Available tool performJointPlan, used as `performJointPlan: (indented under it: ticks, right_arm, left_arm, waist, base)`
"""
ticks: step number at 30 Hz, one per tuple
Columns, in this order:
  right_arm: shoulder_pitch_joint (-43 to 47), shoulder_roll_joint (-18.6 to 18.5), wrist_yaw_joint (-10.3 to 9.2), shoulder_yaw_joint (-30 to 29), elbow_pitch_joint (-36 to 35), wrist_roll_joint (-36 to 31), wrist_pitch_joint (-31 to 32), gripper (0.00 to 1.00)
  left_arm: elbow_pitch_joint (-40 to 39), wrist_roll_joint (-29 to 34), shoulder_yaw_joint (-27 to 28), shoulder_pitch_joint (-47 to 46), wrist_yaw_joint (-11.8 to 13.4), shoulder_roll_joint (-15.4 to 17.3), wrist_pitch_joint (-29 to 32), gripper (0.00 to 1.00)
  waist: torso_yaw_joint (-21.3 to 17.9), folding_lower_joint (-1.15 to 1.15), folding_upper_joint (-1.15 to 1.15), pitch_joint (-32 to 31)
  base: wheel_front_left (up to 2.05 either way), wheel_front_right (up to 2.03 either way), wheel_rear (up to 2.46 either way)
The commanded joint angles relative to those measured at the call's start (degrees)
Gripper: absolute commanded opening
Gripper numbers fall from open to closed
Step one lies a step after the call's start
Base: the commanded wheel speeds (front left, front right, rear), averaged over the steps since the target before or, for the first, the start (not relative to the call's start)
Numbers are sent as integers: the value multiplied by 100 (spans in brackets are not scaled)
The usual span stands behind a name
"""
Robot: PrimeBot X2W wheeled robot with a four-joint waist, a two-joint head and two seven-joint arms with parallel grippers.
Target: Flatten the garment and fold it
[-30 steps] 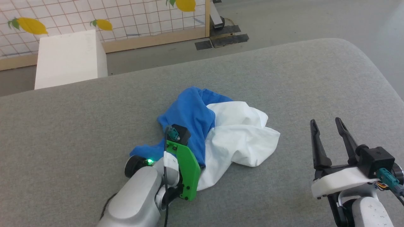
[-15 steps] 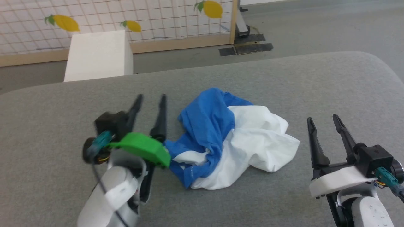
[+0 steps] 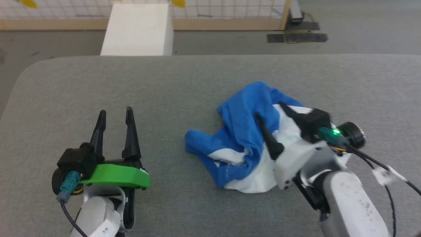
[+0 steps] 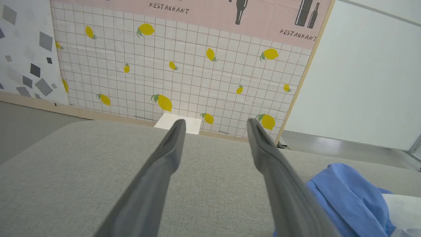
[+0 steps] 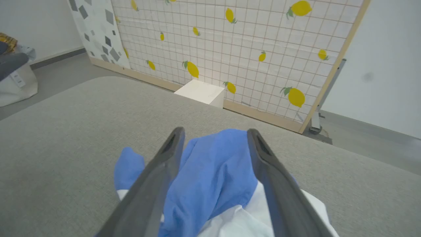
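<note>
The garment (image 3: 243, 144) lies crumpled in a heap on the grey padded surface (image 3: 184, 85), right of centre, blue folds over white cloth. My right gripper (image 3: 270, 110) is open high above the heap, with nothing between its fingers. The right wrist view shows a blue fold of the garment (image 5: 213, 177) below the gripper's (image 5: 214, 131) spread fingers. My left gripper (image 3: 115, 112) stands open at the lower left, apart from the cloth, nothing between its fingers. In the left wrist view the gripper (image 4: 215, 122) points at the far edge, with the garment (image 4: 345, 197) at lower right.
A white rectangular box (image 3: 136, 29) stands on the floor beyond the far edge of the surface. Behind it runs a lemon-patterned partition (image 5: 250, 39) with a wooden base. Dark floor plates (image 3: 296, 37) lie at the back right. The surface's rounded left corner (image 3: 23, 75) is close.
The head camera has swung, shifting the whole picture. My left gripper came off the garment and drew back to the left, open. My right gripper moved in over the heap.
</note>
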Motion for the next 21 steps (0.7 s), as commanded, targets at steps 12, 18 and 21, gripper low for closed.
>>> performJointPlan:
  ticks: [12, 18, 21]
  right_arm:
    - [-964, -108, -9, 435, 1331, -782, 2515, 23]
    - [-971, -27, -9, -311, 976, -604, 1751, 0]
    - [-798, -8, -9, -800, 548, -369, 1199, 0]
  left_arm:
    - [124, 467, 432, -75, -641, -511, -30, 100]
    - [296, 531, 597, -3, -764, -548, -30, 100]
    - [324, 534, 630, 48, -774, -550, -30, 100]
  waist:
    - [910, 0, 0, 679]
    - [708, 0, 0, 468]
    - [585, 0, 0, 310]
  base:
    - [0, 0, 0]
    - [0, 0, 0]
    - [0, 0, 0]
